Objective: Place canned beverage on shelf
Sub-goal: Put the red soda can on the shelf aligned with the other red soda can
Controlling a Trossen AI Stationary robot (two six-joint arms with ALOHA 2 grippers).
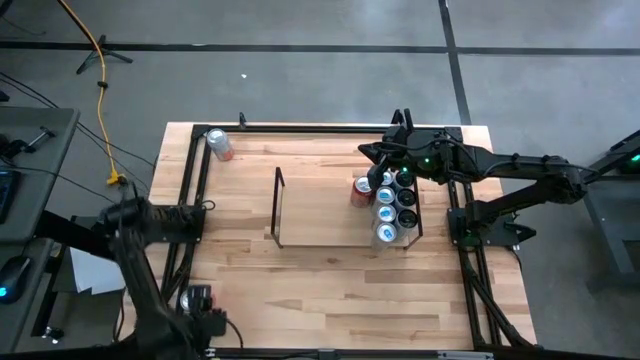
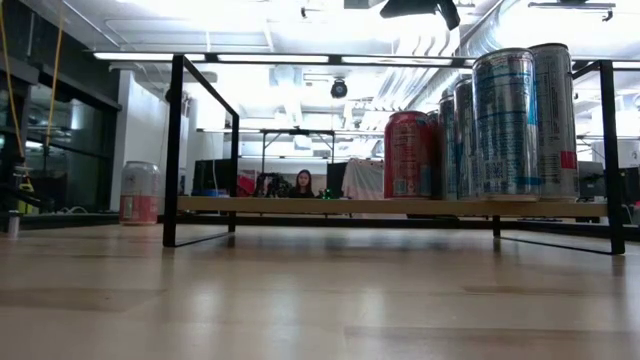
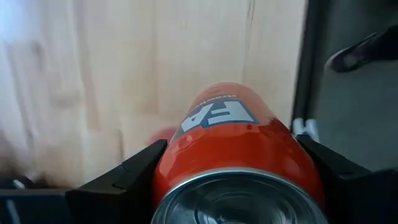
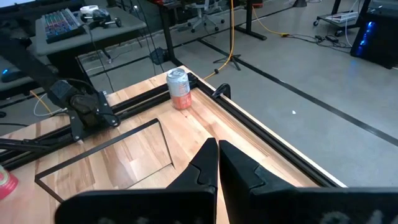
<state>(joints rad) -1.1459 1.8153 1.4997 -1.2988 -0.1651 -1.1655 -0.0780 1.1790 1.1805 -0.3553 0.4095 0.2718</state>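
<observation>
The left gripper [image 3: 233, 186], low at the table's near left edge, clamps a red can [image 3: 236, 149]. The right gripper [image 4: 217, 163], fingers pressed together, hovers over the shelf [image 1: 278, 210] end holding about eight cans [image 1: 392, 205].

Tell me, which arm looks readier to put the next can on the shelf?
Left. The left gripper clamps a red can, so it likely only needs carrying to the shelf. The right gripper is shut and empty, up by the row of cans.
</observation>
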